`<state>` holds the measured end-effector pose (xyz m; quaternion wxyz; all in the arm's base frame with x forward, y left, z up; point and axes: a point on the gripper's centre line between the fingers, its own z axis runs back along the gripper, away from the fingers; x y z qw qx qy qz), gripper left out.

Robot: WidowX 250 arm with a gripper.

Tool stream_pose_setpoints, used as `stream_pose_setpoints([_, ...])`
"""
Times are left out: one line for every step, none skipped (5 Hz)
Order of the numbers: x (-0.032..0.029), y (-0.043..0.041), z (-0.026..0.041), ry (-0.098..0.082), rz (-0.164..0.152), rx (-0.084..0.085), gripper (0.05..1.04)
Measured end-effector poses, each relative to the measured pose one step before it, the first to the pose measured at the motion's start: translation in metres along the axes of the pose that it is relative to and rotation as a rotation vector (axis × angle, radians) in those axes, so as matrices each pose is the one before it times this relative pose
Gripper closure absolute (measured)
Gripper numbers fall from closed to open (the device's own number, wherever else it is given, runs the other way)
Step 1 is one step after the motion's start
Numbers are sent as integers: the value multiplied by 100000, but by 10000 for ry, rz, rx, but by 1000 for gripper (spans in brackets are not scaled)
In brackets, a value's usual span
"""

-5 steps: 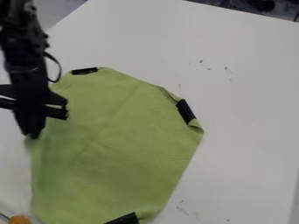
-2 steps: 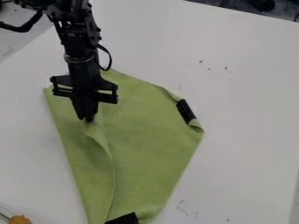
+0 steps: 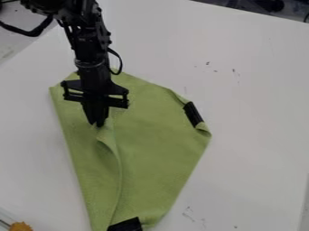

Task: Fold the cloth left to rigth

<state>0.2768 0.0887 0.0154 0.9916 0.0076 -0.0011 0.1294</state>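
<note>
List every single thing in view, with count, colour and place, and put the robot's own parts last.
Cloth: one, green, on the table, partly folded
Strips: two, black, at the cloth's right and bottom edges
Table: one, white, under the cloth
Marks: several, dark, on the table
Small lump: one, orange, bottom-left corner
Background items: count unclear, dark, top right
Arm: one, black, upper left
Tool: one, black, gripping the cloth

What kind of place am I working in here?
Probably a robotics lab or test bench: a black robot arm reaches over a plain white tabletop, and a green cloth lies there with strips of black tape on its edges.
</note>
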Motion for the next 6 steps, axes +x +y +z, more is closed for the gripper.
stream_pose_setpoints([342,-377,-381,-21,-38,-157,835])
stream_pose_setpoints([829,-970,268,-67,-352,-136,565])
stream_pose_setpoints([1150,-1093,938,-123,-134,-111,259])
stream_pose_setpoints([1257,-2158,875,-331,-82,-352,74])
stream_pose_setpoints([822,-1267,701,-157,-163,136,76])
stream_pose_setpoints([13,-539,239,87,-424,483,83])
